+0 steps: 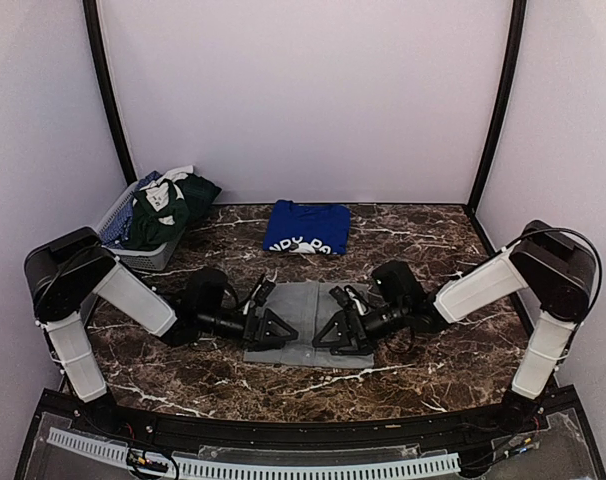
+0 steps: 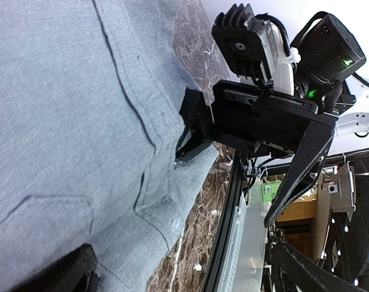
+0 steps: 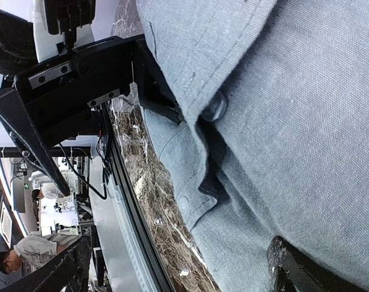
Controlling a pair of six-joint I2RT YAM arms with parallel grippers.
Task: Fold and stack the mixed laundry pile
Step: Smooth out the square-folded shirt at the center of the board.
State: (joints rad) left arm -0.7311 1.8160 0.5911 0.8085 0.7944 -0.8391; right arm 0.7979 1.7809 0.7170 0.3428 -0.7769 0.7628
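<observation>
A light-grey collared polo shirt (image 1: 305, 305) lies folded flat on the marble table at centre front. It fills about half of each wrist view (image 2: 63, 121). My left gripper (image 1: 271, 328) is at its left side, jaws open, one finger (image 2: 72, 274) resting on the cloth. My right gripper (image 1: 333, 332) is at its right side, jaws open, one finger (image 3: 306, 271) on the cloth. A royal-blue T-shirt (image 1: 306, 228) with white print lies folded behind it. Dark-green and patterned pieces (image 1: 168, 208) are heaped in the basket.
A grey mesh basket (image 1: 118, 215) stands at the back left corner. The table's black front rail (image 2: 224, 243) runs just beyond the shirt's near edge. The two grippers face each other closely across the shirt.
</observation>
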